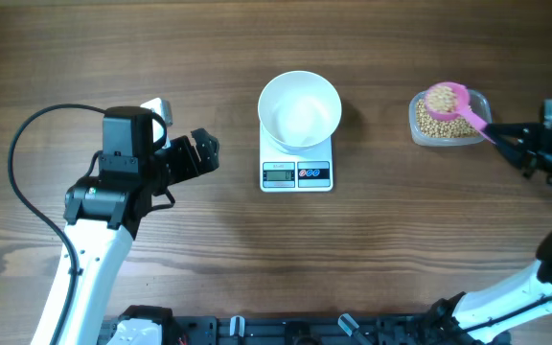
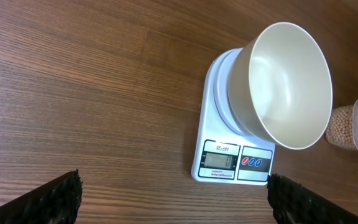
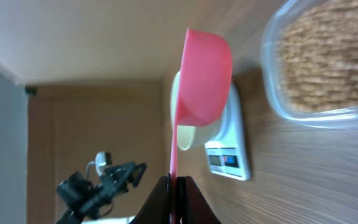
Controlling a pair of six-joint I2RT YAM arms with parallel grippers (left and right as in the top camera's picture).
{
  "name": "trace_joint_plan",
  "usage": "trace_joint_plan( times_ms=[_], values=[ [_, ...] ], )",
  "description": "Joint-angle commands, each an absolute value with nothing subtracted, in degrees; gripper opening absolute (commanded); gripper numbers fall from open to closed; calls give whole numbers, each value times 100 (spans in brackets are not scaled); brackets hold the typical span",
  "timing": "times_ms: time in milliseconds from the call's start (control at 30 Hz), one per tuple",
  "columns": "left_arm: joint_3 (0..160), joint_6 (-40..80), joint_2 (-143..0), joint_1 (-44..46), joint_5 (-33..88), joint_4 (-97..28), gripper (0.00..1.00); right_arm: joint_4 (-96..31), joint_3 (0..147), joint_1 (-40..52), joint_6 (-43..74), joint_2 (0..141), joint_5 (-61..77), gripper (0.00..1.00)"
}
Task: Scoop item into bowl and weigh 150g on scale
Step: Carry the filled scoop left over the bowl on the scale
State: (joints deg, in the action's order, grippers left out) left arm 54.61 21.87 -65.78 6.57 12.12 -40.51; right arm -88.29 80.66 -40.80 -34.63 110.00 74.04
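The white bowl stands empty on the small white scale at the table's middle. At the right, a pink scoop heaped with tan beans hovers over a clear tub of more beans. My right gripper is shut on the scoop's handle; in the right wrist view its fingers pinch the thin pink handle, with the scoop edge-on above. My left gripper stands open and empty left of the scale. In the left wrist view the bowl and scale lie ahead of my gripper.
The clear tub sits right of the scale. The left arm's black cable loops over the table's left side. A dark rail runs along the front edge.
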Motion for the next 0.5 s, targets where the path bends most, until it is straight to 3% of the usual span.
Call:
trace_joint_plan(
  times_ms=[0,233,467],
  values=[
    [5487,2163,-6580,622,1282,-4053,100,-8862,8014,-3531,-3667,11091,8007,4],
    [5487,2163,-6580,622,1282,-4053,100,-8602,8049,-2377,-3203,11091,8110,4],
    [5487,2163,-6578,622,1282,-4053,100,-7349,8510,-1216,-1564,11089,7920,4]
  ],
)
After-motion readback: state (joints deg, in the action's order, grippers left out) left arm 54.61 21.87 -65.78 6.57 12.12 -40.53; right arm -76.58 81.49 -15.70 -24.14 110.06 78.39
